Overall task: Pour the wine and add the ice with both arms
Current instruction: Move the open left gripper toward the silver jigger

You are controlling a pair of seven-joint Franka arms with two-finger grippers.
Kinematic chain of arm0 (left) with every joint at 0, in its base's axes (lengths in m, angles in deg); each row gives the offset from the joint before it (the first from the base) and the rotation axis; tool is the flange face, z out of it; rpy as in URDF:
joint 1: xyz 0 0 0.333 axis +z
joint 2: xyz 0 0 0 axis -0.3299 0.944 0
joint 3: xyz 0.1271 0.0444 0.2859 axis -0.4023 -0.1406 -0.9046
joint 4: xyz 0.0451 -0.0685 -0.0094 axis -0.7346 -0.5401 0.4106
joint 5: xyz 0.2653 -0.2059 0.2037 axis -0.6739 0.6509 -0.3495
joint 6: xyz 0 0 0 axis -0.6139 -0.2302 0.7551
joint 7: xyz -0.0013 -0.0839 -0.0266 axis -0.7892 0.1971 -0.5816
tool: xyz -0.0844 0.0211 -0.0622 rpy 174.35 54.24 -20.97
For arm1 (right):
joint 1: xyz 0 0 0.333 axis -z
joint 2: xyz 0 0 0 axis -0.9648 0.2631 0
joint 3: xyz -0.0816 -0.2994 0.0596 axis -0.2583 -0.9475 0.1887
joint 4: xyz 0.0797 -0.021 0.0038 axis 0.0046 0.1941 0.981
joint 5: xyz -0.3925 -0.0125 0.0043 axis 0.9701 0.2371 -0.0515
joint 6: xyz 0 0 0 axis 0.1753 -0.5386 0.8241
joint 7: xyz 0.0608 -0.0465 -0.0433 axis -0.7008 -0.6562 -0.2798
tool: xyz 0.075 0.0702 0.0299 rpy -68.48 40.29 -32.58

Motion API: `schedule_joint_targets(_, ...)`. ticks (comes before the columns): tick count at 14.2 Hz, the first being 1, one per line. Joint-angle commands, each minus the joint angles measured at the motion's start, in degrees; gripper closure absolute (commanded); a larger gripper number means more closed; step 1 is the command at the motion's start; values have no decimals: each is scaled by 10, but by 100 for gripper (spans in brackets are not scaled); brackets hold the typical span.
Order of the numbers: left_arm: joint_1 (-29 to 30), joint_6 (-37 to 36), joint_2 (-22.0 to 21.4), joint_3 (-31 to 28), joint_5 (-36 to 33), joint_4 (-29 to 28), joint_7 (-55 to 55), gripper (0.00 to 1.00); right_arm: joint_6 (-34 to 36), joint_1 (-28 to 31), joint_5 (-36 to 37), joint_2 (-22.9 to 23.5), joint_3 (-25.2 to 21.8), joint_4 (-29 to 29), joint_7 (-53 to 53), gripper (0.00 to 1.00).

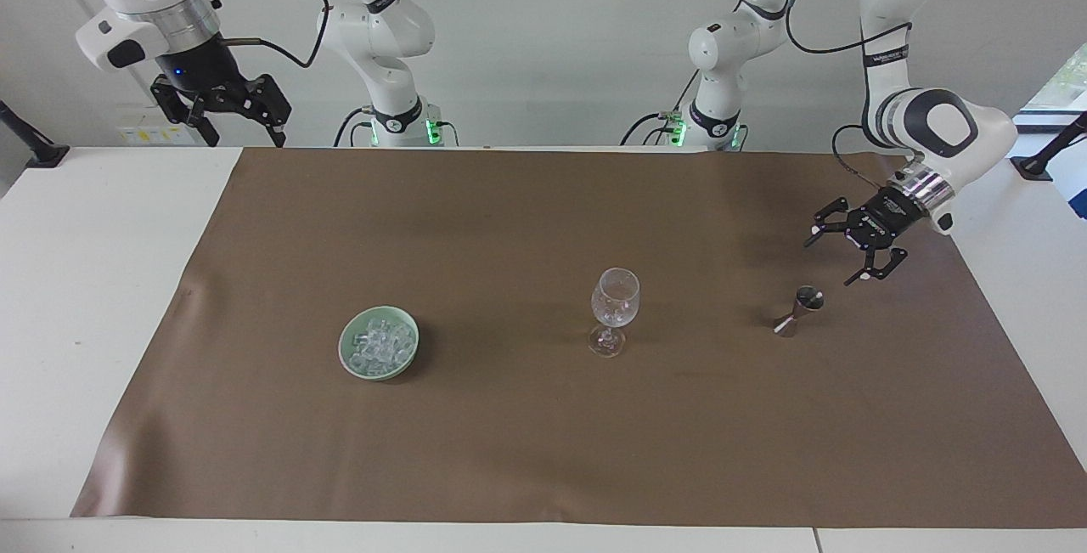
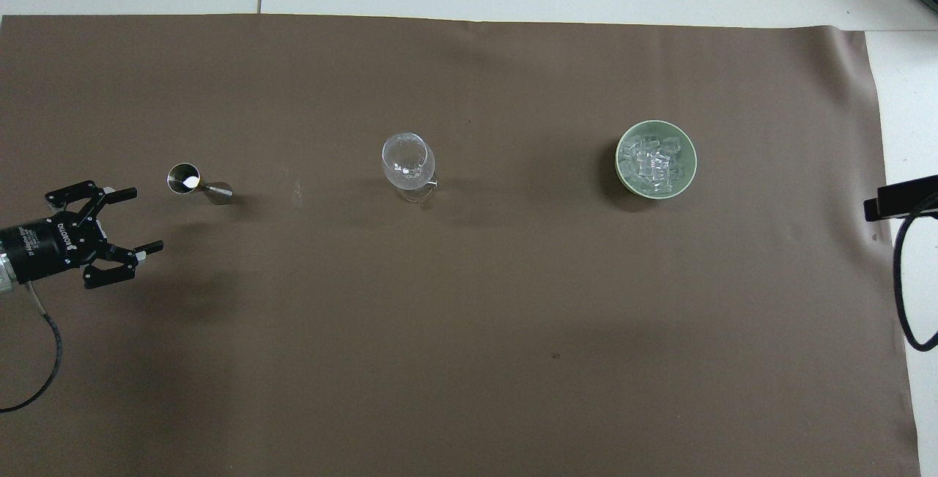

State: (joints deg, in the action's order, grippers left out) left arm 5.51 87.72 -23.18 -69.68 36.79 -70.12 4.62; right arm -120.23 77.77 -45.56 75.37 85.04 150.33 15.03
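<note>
The ice (image 1: 380, 343) lies heaped in a small pale green bowl (image 1: 346, 354) toward the right arm's end of the surface, small glassy cubes with hard edges that will be slippery. Beside it, in the middle of the brown mat (image 1: 543, 451), stands the stemmed glass (image 1: 614, 298), upright, clear, thin-walled and round-bowled on a narrow foot. Toward the left arm's end stands a small metal jigger (image 1: 798, 309), an hourglass of two cones, shiny and smooth, with a narrow waist; it seems to hold the wine measure.

The left end effector (image 1: 837, 256) hovers just beside the jigger, over the mat, tipped sideways, its fingers spread wide and empty. The step in hand looks like the reach for the jigger. To do it well, the fingers should straddle the waist, level, and close gently so the light piece does not skid on the smooth mat or tip; it should stay upright until it is over the glass.

The right end effector (image 1: 229, 115) waits high above the edge of the surface near its base, open and holding nothing
</note>
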Motion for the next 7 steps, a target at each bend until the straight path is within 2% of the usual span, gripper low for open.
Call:
schedule_joint_targets(1, 3, -12, -7, -3, 6, -12, 8, 0, 3, 1, -9, -1, -1, 1, 17, 0)
schedule_joint_targets(6, 15, -10, 2, -2, 9, -14, 9, 0, 3, 1, -9, -1, -1, 1, 17, 0)
schedule_joint_targets(7, 33, -16, 24, -2, 11, -14, 10, 0, 3, 1, -9, -1, -1, 1, 17, 0)
